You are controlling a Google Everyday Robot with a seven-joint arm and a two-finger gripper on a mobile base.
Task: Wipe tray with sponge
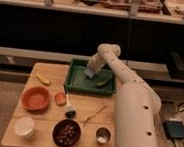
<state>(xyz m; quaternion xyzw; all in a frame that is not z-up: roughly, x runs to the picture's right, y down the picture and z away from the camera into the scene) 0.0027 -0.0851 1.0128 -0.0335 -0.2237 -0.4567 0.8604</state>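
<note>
The dark-green tray lies at the back of the wooden table. My white arm reaches over from the right. Its gripper hangs over the tray's back middle, shut on the pale blue-grey sponge. The sponge rests against the tray floor near the back wall. An olive-green oblong item lies inside the tray just right of the sponge. The arm's wrist hides the fingers' upper part.
An orange-red bowl, a small orange chunk and a yellow piece sit left of the tray. Along the front stand a white cup, a dark bowl of nuts and a metal cup. A brush and a stick lie mid-table.
</note>
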